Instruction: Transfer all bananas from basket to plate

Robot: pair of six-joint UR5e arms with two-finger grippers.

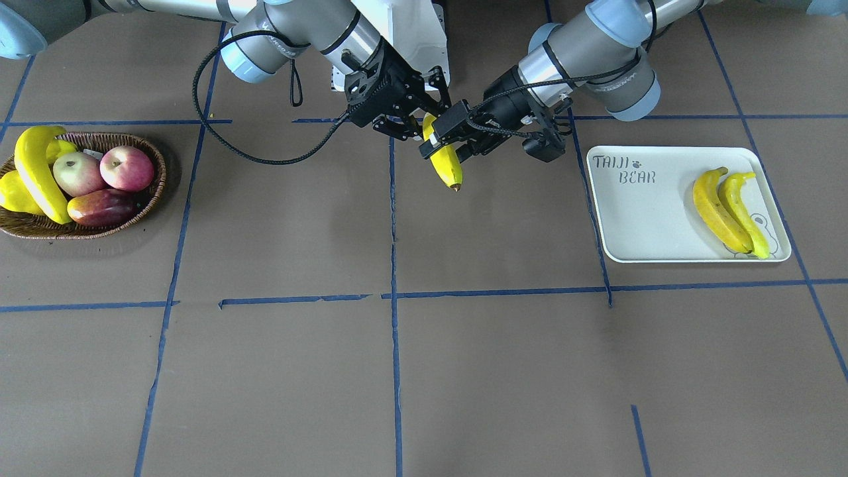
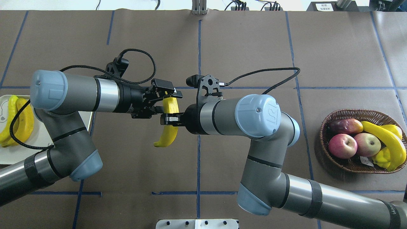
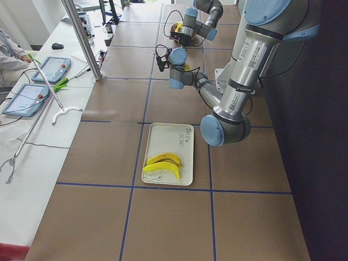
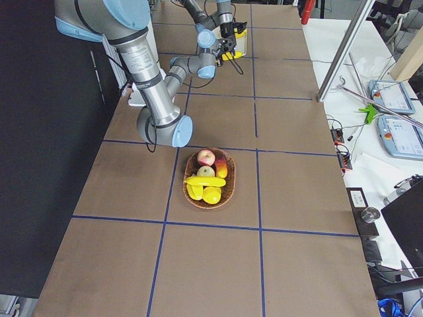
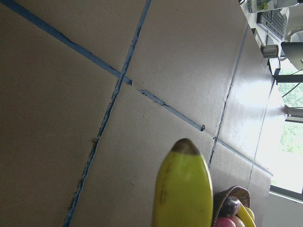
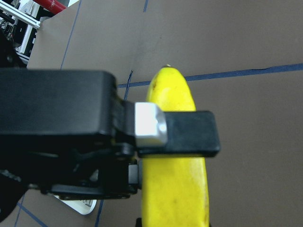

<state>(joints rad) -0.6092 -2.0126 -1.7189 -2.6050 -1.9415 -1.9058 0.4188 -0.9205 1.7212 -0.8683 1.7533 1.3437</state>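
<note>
held banana: hangs tip-down over the middle of the table, between your two arms
right gripper: clamped on it, pad flat across the peel
left gripper: straddles its upper end, not squeezing yet
plate: robot's left, two bananas side by side on it
basket: robot's right, one banana in it with apples

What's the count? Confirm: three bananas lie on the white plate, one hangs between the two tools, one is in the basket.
Wrong: the plate holds two bananas, not three, as the exterior front-facing view shows. The rest stands: one hanging banana is between the left tool and the right tool, and one long banana is in the basket.
</note>
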